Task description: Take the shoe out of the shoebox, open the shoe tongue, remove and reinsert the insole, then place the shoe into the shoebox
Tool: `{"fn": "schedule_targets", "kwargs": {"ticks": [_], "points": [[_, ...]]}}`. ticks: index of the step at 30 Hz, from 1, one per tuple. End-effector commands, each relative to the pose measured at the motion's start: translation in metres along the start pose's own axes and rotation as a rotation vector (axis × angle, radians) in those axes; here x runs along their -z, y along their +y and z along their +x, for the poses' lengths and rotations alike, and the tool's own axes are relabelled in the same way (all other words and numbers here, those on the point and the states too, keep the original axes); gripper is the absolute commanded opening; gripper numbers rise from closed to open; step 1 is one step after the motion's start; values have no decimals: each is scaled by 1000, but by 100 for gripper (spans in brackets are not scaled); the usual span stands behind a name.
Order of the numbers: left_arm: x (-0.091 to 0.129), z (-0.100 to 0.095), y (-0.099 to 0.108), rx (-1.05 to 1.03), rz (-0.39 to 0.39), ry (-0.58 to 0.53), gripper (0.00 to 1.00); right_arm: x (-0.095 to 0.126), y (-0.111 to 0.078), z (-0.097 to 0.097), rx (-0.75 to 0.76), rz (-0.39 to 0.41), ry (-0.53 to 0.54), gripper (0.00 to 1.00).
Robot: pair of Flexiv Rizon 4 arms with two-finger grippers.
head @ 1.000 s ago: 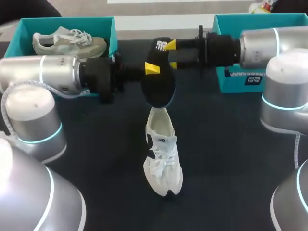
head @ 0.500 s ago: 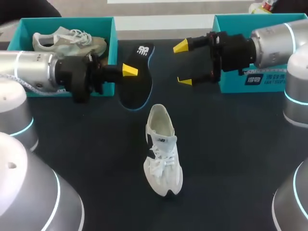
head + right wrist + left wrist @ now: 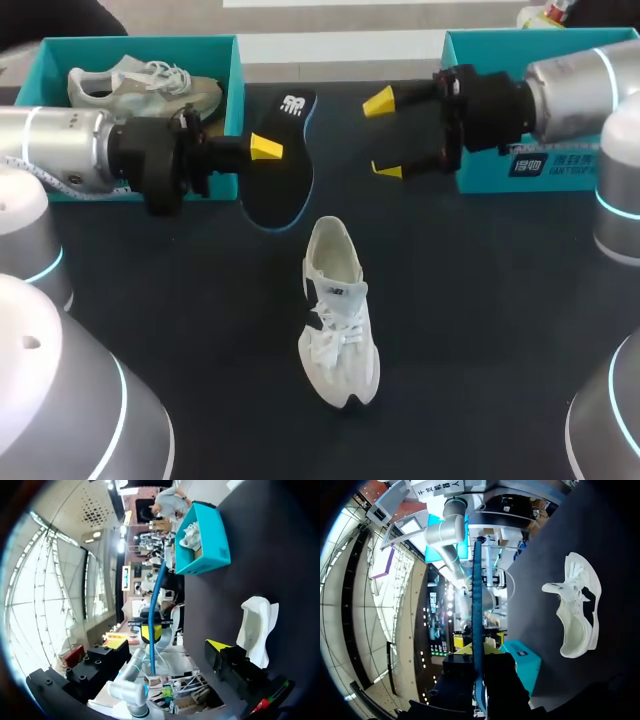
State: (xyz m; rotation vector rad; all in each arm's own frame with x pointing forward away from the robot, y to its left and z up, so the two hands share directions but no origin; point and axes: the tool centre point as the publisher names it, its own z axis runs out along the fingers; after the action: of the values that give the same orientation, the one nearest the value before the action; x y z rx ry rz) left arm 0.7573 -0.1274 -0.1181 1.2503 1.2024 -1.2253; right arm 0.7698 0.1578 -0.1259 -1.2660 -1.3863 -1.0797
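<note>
Two steps look done and the third is half through, judging by the layout: the white shoe (image 3: pixel 338 325) lies out of its box on the dark table (image 3: pixel 480 300), toe towards the robot and heel opening away, and its black insole (image 3: pixel 280 185) is out of it; the left gripper (image 3: pixel 262 148) is clamped on that insole, holding it in the air just beyond the white shoe's heel and a little to the left, heel end up and away from the shoe, toe end hanging down towards it; the left wrist view shows the insole edge-on between the fingers; the right gripper (image 3: pixel 383 135) is spread wide and holds nothing, beyond the white shoe's heel and to the right; the next move probably calls for lowering the insole toe-first into the shoe's mouth, and the free gripper could steady the heel or hold the tongue back so the insole slides flat; a teal left shoebox (image 3: pixel 233 75) with a second shoe (image 3: pixel 140 85) in it stands well beyond the white shoe to the left, a right shoebox (image 3: pixel 455 60) well beyond it to the right; as for writing, a white logo (image 3: pixel 293 104) marks the insole's heel, a small dark mark sits on the white shoe's tongue, and a black label (image 3: pixel 528 163) with white print is on the right shoebox's side.
</note>
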Motion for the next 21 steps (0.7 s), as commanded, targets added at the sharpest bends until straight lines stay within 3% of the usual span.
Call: {"fn": "schedule_targets", "kwargs": {"ticks": [1, 8, 19, 21], "points": [[0, 1, 0, -3, 1, -1, 0, 36, -37, -4, 63, -58, 1, 100], [0, 1, 0, -3, 1, -1, 0, 60, -35, -5, 56, -75, 10, 100], [0, 1, 0, -3, 1, -1, 0, 60, -35, -5, 56, -75, 10, 100], [-2, -3, -5, 282, -14, 24, 0, 60, -35, -5, 56, -75, 10, 100]]}}
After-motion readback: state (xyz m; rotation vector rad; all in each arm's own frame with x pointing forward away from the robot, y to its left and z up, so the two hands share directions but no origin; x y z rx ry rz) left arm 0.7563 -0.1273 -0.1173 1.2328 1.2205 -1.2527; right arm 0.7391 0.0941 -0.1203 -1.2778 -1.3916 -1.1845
